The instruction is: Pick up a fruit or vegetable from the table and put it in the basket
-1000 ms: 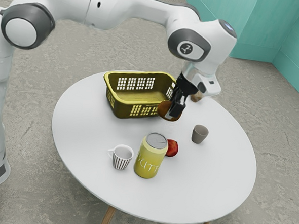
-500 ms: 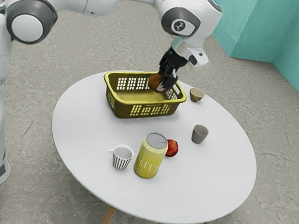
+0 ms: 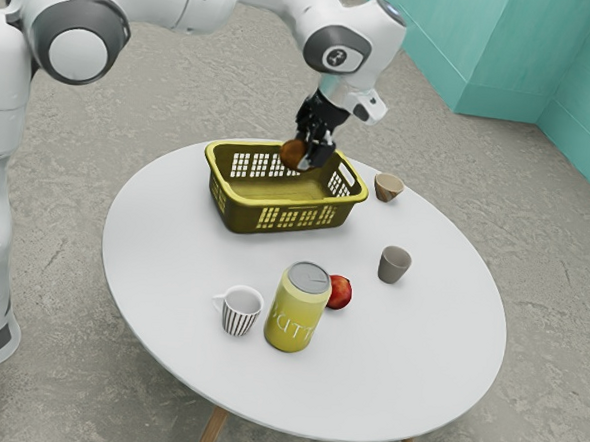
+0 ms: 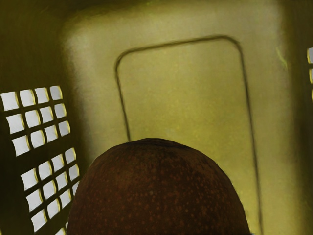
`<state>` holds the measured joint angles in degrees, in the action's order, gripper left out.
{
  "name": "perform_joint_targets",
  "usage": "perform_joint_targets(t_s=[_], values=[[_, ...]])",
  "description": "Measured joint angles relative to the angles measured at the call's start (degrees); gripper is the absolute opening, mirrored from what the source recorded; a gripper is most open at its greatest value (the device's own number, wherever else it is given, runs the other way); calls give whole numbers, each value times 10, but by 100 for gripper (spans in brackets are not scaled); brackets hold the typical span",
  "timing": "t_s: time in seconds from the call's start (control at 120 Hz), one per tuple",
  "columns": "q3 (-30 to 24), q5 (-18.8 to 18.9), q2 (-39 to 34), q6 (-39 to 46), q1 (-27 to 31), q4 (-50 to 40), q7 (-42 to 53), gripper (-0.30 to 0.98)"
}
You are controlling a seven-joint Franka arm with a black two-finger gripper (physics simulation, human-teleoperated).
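In the exterior view, a round brownish-orange fruit (image 3: 293,156) is gripped by the black two-finger tool (image 3: 310,154), parted to fruit width, above the yellow plastic basket (image 3: 245,216), near the white table's (image 3: 172,264) twelve o'clock. In the wrist view, a bounce off the basket floor (image 4: 181,93) could be caused by too high a release.

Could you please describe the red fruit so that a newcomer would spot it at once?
On the round white table, find the big yellow can with the silvery top. Just beside it, on the exterior view's right, sits a small, roundish red fruit. Its red skin sets it apart from the grey cup and the brown fruit held at the basket.
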<state>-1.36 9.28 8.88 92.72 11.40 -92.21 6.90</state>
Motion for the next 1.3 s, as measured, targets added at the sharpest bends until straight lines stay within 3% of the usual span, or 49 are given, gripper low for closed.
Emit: perform_joint_targets(t_s=[0.35, 1.15, 1.3], values=[[8, -6, 13, 98, -1, -49, -3, 37], [13, -7, 13, 116, 0, -91, -11, 37], [13, -8, 13, 116, 0, -92, -9, 52]])
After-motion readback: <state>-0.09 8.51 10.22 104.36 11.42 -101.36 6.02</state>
